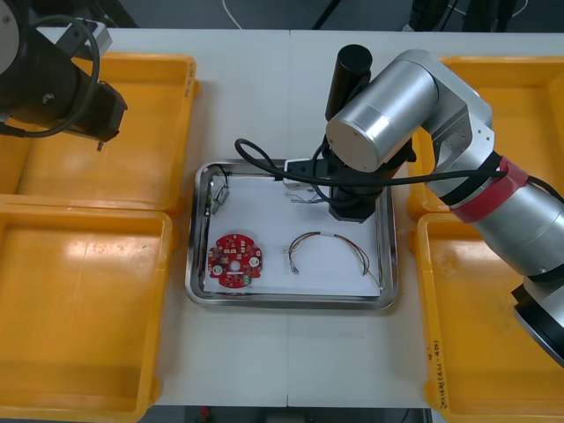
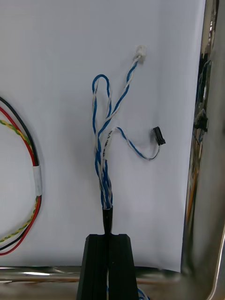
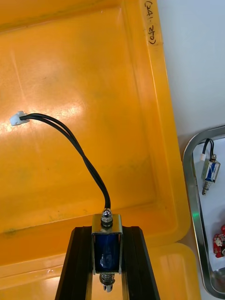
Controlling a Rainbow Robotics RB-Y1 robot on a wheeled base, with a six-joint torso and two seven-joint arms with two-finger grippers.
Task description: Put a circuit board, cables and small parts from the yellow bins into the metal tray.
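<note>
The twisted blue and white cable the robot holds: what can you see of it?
The blue and white cable is a bundle of wires twisted in pairs. It is pinched partway along between the shut black fingers of the right tool. The strands fan out over the white inside of the metal tray, near its shiny wall: one bends into a loop, one ends in a small white plug, another curls aside to a small black plug. The red and yellow cable lies beside it, apart.

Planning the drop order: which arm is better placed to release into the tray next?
Likely right. The right gripper hangs over the tray, shut on the blue and white cable. The left gripper holds a small metal part over a bin, beside the tray.
</note>
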